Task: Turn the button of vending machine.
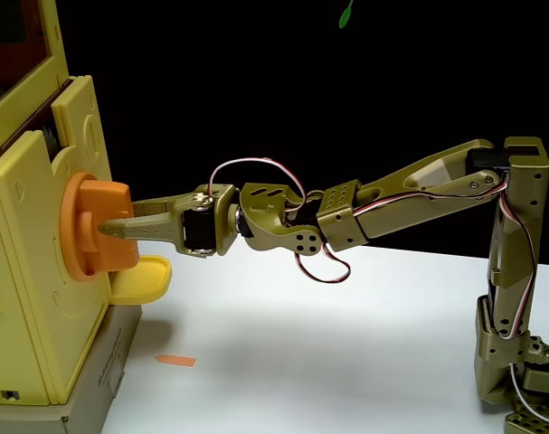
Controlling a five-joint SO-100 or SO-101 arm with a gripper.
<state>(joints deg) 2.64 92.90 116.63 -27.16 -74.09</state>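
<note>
Pale-yellow vending machine [39,298] fills frame left; its orange button [98,231] projects rightward, blocky handle standing upright, pinched by the claw [111,231] reaching in from right.

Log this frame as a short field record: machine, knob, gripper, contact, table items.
machine: pale-yellow vending machine at left of the fixed view, on a grey base
knob: orange button, handle sticking out toward the arm
gripper: gripper reaching in from the right, jaws around the handle
contact: looks gripped; exact touch hard to confirm
tray: yellow tray below the knob
table items: small orange scrap
</note>
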